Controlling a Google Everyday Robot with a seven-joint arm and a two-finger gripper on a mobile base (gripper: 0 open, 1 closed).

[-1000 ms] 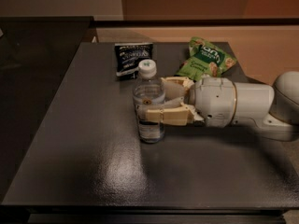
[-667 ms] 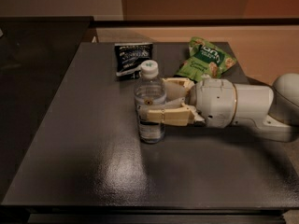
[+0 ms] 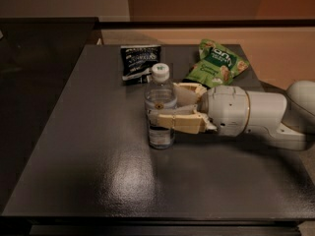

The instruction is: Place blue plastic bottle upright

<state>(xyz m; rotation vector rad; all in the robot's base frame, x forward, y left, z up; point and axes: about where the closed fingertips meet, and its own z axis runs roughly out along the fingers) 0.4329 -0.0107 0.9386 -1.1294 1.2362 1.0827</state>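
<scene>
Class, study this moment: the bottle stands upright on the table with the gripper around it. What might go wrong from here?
1. The gripper sits around the middle of the blue plastic bottle. Pulling away at an angle may drag or topple this tall, narrow bottle.
2. The green snack pouch lies just beyond the gripper, so a swing that way may knock it.
3. A toppled bottle might roll across the table toward an edge.
</scene>
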